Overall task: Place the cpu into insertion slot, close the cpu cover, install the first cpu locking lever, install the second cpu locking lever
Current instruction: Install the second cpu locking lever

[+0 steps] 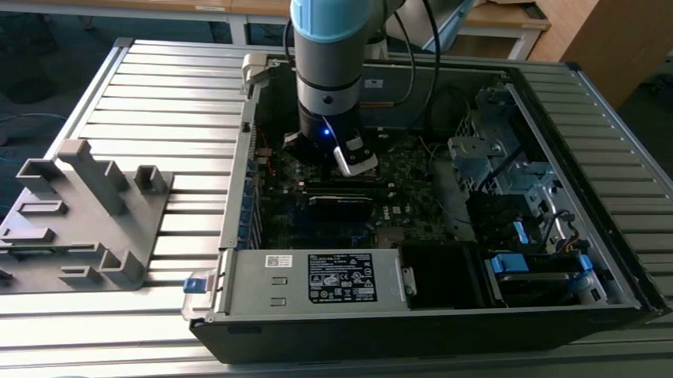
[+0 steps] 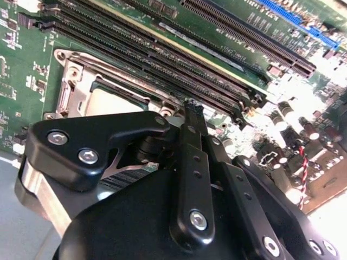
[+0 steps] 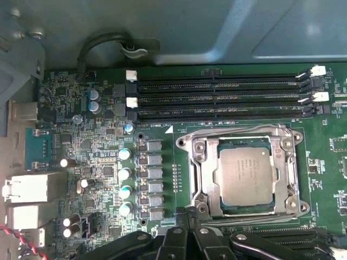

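The cpu (image 3: 246,176), a dull silver square chip, lies flat in the insertion slot (image 3: 244,143), whose dark edge shows around it. The cpu cover (image 3: 198,173), a silver frame with a window, lies down over the chip. Thin lever wires run along two of its edges (image 3: 233,130); whether they are latched I cannot tell. My gripper (image 3: 187,216) sits just beside the socket, its black fingers together and holding nothing. In the second wrist view the shut fingertips (image 2: 192,105) hover over the board next to the cpu (image 2: 111,103). In the exterior view my gripper (image 1: 355,161) hangs inside the open case.
Long black memory slots (image 3: 222,97) run beside the socket. The power supply (image 1: 326,279) sits at the case's near side and a drive cage (image 1: 505,157) at the exterior view's right. A grey fixture (image 1: 84,213) stands on the table at the left. Red wires (image 2: 303,162) lie nearby.
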{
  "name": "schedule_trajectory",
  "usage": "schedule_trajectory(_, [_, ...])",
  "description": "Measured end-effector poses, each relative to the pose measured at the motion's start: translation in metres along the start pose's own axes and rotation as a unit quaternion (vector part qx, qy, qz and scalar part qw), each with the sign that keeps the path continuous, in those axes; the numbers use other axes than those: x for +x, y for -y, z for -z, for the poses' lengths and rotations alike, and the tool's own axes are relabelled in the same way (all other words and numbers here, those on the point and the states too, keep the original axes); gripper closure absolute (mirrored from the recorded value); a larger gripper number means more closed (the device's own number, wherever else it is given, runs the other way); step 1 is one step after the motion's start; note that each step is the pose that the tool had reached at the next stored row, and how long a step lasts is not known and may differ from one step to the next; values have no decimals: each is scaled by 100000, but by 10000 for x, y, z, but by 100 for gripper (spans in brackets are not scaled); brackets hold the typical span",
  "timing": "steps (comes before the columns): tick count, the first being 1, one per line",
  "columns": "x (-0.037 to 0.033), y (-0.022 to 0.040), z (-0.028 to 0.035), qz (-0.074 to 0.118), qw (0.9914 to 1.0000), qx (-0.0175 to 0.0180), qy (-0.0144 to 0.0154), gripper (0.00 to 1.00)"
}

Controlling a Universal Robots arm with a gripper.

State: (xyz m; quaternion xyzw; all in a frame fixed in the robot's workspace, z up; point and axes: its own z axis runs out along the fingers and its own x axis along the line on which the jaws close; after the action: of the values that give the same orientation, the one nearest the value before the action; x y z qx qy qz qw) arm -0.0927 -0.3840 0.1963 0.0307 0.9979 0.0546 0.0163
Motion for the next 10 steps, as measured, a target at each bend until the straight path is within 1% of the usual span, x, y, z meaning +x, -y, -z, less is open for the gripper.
schedule_trajectory(4, [7, 5, -14, -8, 99999, -327, -15, 89])
schedule_trajectory(10, [45, 23, -25, -15, 99999, -376, -5, 89])
